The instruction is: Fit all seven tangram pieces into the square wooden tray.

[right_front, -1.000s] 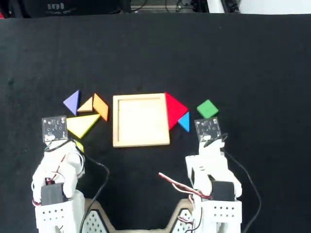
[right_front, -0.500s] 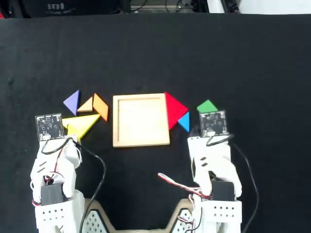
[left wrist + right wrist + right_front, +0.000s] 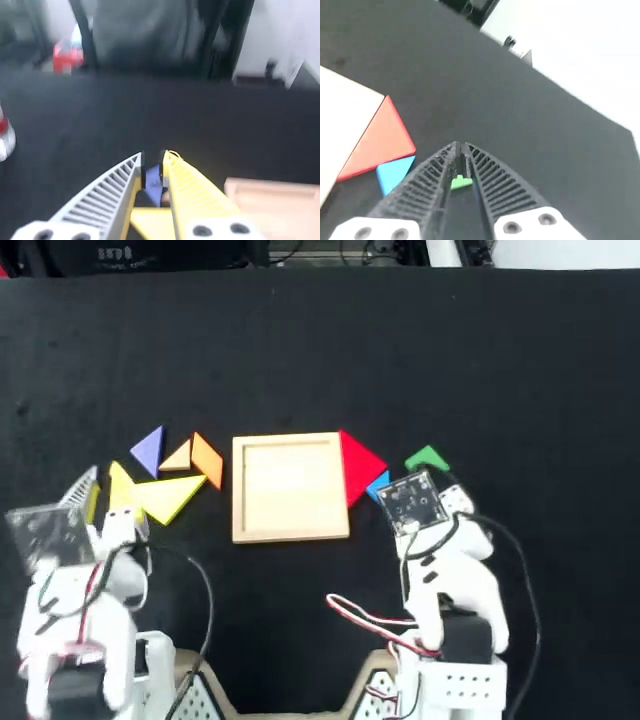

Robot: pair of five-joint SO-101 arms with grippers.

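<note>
On the tabletop's [image 3: 300, 360] left, the left gripper [image 3: 152, 156], slightly parted, hovers by the yellow triangle [image 3: 175, 495]. The tray [image 3: 290, 532] lies centrally. The right gripper [image 3: 461, 145], nearly closed, hangs above the green square [image 3: 425, 456]. Pieces look thin, light and stiff, so pinch opposite edges.

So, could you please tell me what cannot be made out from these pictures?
Blue triangle: high view, lower part under the right arm.
Green piece: high view, lower half behind that arm; right wrist view, a sliver past the right pincer.
Purple piece: left wrist view, blurred, mostly behind the left pincer.
Wooden tray: left wrist view, cut off by the edge.
</note>
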